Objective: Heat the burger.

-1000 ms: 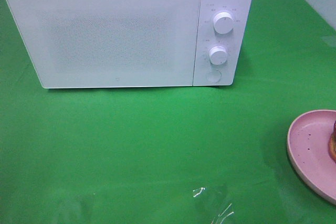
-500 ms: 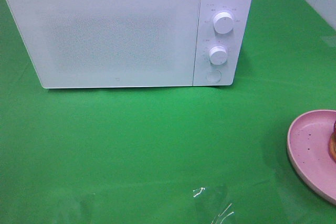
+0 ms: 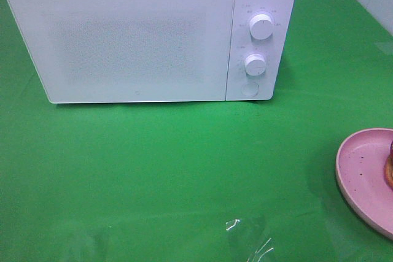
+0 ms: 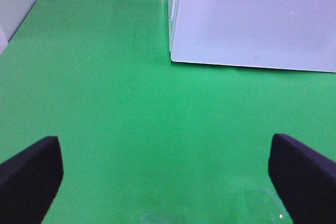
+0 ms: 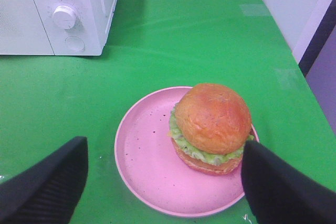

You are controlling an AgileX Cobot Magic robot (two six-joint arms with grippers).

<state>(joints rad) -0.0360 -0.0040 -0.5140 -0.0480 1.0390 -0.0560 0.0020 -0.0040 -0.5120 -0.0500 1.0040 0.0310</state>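
The burger point(image 5: 211, 127), with a golden-brown bun and green lettuce, sits on a pink speckled plate point(image 5: 147, 161). In the exterior high view only a sliver of the burger point(image 3: 389, 167) shows at the right edge, on the plate point(image 3: 359, 170). My right gripper point(image 5: 165, 182) hovers just short of the plate, jaws wide open and empty. A white microwave point(image 3: 147, 35) with its door shut stands at the back. My left gripper point(image 4: 168, 174) is open over bare green cloth, facing the microwave's point(image 4: 252, 19) lower left corner. Neither arm shows in the exterior high view.
Two round knobs point(image 3: 261, 27) and a round button point(image 3: 249, 88) sit on the microwave's right panel. A green cloth point(image 3: 172, 170) covers the table. A pale wall point(image 5: 294, 3) runs along the table's right edge.
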